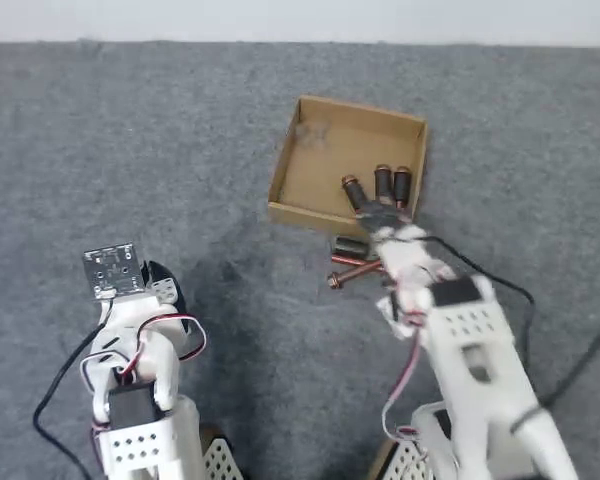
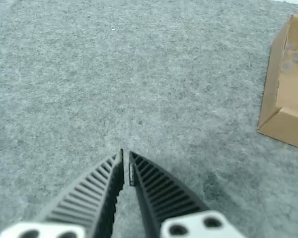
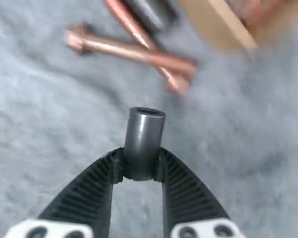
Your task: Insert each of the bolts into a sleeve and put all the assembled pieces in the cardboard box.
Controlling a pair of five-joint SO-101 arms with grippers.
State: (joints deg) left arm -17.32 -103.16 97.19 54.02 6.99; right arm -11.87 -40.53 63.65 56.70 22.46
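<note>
Grey fuzzy cloth covers the worktop [image 1: 130,130]; the right hand [image 3: 141,166] is clamped on a dark sleeve [image 3: 145,136], gripping the end nearer the wrist so the open bore stands clear of the fingertips; two copper-coloured bolts [image 3: 134,49] lie crossed on the cloth just ahead of that hand, a second sleeve [image 1: 348,245] beside them, and the cardboard box [image 1: 325,165] just beyond, with three assembled pieces [image 1: 382,183] inside against the wall nearest the hand. The left hand [image 2: 125,168] hovers over bare cloth with its fingers together, the box off to one side. The sleeve looks like rigid, smooth metal, small but dense, and likely to twist or slip between ribbed pads; a bolt is probably best taken by the shank near its head, leaving the tip free to enter the bore.
</note>
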